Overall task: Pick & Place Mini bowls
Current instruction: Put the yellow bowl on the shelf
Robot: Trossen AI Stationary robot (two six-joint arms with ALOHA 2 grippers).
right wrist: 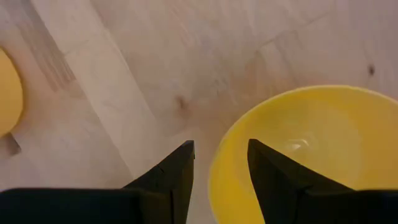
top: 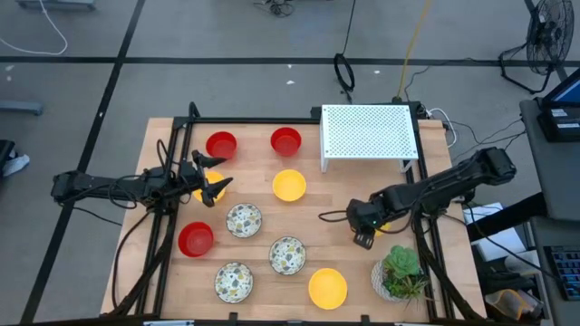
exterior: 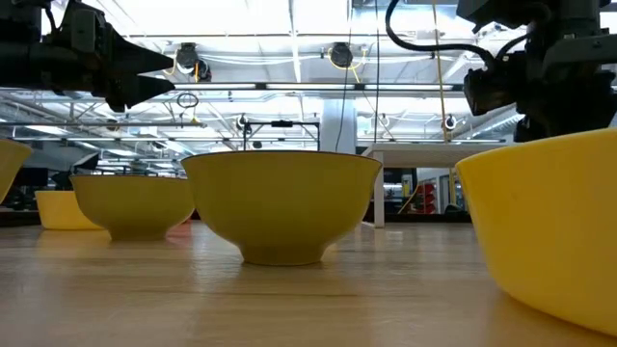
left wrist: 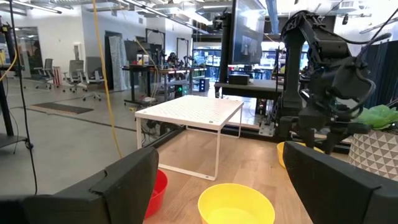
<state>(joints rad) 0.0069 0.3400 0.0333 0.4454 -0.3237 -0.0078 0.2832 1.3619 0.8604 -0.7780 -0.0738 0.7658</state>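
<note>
Several mini bowls stand on their bases on the wooden table (top: 163, 272): red ones (top: 221, 145) (top: 285, 141) (top: 196, 239), yellow ones (top: 289, 185) (top: 327, 288), and speckled ones (top: 243, 219) (top: 287, 254) (top: 233, 282). My left gripper (top: 210, 179) is open and hovers over another yellow bowl (top: 203, 192), which it partly hides. Its wrist view looks level across the table at a yellow bowl (left wrist: 236, 204). My right gripper (top: 362, 238) points down, open. In its wrist view the fingers (right wrist: 221, 163) stand above the rim of a yellow bowl (right wrist: 311, 149) without touching it.
A white perforated rack (top: 369, 134) stands at the far right of the table. A white pot with a green plant (top: 399, 274) sits at the near right corner, close to my right arm. Cables run along both table sides.
</note>
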